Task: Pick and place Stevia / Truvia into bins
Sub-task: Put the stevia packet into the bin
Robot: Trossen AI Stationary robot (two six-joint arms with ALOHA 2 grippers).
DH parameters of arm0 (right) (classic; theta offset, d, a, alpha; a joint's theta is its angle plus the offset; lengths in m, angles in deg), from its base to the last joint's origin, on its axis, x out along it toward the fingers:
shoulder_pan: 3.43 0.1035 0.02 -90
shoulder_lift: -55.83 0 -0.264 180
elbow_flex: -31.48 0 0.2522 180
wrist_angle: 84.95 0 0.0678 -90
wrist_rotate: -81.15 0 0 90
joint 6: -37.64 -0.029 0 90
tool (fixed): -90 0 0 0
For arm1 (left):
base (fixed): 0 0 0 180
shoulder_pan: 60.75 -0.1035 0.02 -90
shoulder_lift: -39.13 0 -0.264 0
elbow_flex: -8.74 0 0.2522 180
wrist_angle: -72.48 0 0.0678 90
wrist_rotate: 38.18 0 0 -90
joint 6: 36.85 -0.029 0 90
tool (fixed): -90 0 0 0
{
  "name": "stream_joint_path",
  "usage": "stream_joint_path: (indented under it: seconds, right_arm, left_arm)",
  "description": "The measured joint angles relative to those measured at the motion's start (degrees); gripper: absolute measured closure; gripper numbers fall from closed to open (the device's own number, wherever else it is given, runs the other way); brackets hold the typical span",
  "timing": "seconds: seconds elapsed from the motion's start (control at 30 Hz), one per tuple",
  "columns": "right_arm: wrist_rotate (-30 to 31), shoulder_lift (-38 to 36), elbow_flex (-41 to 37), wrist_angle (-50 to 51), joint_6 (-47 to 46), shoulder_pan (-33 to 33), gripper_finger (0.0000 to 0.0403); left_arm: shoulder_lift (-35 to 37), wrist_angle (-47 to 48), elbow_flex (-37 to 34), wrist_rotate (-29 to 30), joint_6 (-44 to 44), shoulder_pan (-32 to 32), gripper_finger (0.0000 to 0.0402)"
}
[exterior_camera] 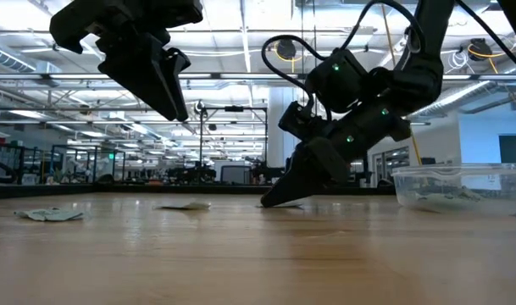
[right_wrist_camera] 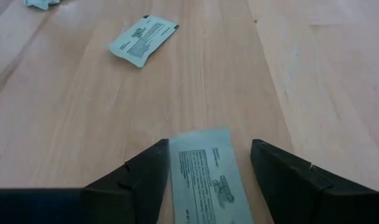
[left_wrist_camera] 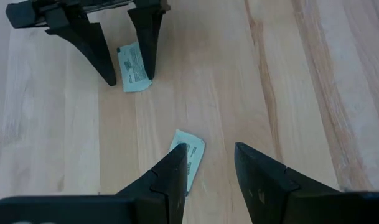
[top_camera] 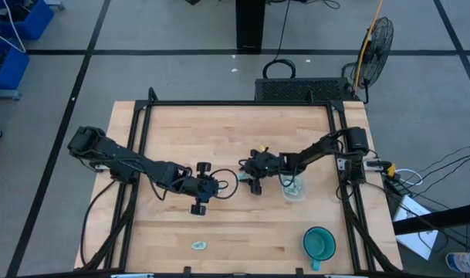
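Worktop [top_camera: 235,131] is pale butcher-block wood, long grain strips, matte, framed by black rails.

My right gripper [right_wrist_camera: 205,165] is down near the middle of the worktop, fingers spread wide, tips at the wood. Between them lies one Stevia packet [right_wrist_camera: 208,177]: flat pale-green paper rectangle, dark print on it, crimped end. It sits in the gap, not clamped; the fingers straddle it. In the low view the dark wedge-shaped tips [exterior_camera: 283,191] meet the surface.

My left gripper [left_wrist_camera: 211,165] is just left of the middle, raised off the wood per the low view, fingers partly apart, nothing between them. Below it lies a second packet [left_wrist_camera: 190,155], same pale green-white paper, one corner hidden behind my finger. The right wrist view shows this one too [right_wrist_camera: 142,38], flat and slightly skewed.

Third packet [top_camera: 199,245] lies near the front edge, left of centre, looks crumpled.

Bin [top_camera: 293,188]: small clear plastic tub, squarish rim, thin see-through walls, just right of my right gripper. Low view shows pale packets [exterior_camera: 444,195] lying in its bottom; count not readable.

Teal cup [top_camera: 319,242]: round, glossy plastic, with a handle, at the front right corner, well apart from the bin.
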Motion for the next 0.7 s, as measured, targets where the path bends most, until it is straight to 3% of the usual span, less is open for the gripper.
stream_joint_path:
  seconds: [0.43,0.57,0.7]
  right_arm:
    - [-0.64,-1.33,-0.11,2.99,-0.06,1.32,0.0335]
    - [1.73,-5.63,-0.4,4.28,0.09,1.47,0.0368]
    - [3.38,-13.45,-0.55,12.26,-0.01,1.49,0.0385]
  left_arm:
    - [0.0,0.07,0.0,-0.02,0.14,0.02,0.0261]
    - [0.0,0.07,0.0,-0.02,0.14,0.02,0.0261]
    - [0.0,0.01,0.0,-0.07,0.4,0.02,0.0261]
